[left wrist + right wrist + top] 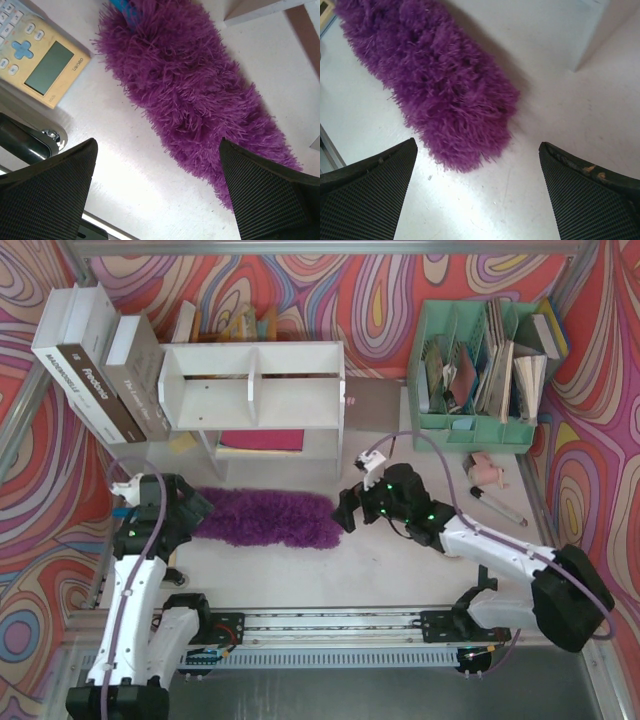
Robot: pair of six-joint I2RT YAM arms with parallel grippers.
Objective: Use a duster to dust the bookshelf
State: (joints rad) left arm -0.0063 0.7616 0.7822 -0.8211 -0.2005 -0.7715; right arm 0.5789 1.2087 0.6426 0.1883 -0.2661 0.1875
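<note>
The fluffy purple duster (268, 518) lies flat on the table in front of the white two-tier bookshelf (255, 390). My left gripper (197, 510) hovers at the duster's left end, jaws wide and holding nothing. In the left wrist view the duster (195, 95) runs diagonally past my open left gripper (157, 145), and a bit of its blue handle (122, 7) shows at the top edge. My right gripper (345, 512) is at the duster's right end. In the right wrist view the duster's tip (435, 85) lies just ahead of my open right gripper (477, 147), apart from the fingers.
A mint-green file organizer (480, 370) with papers stands back right. Boxed books (95, 370) lean at the shelf's left. A small pink object (487, 472) and a tube (497, 504) lie behind my right arm. A yellow calculator (40, 60) sits by the duster's handle end.
</note>
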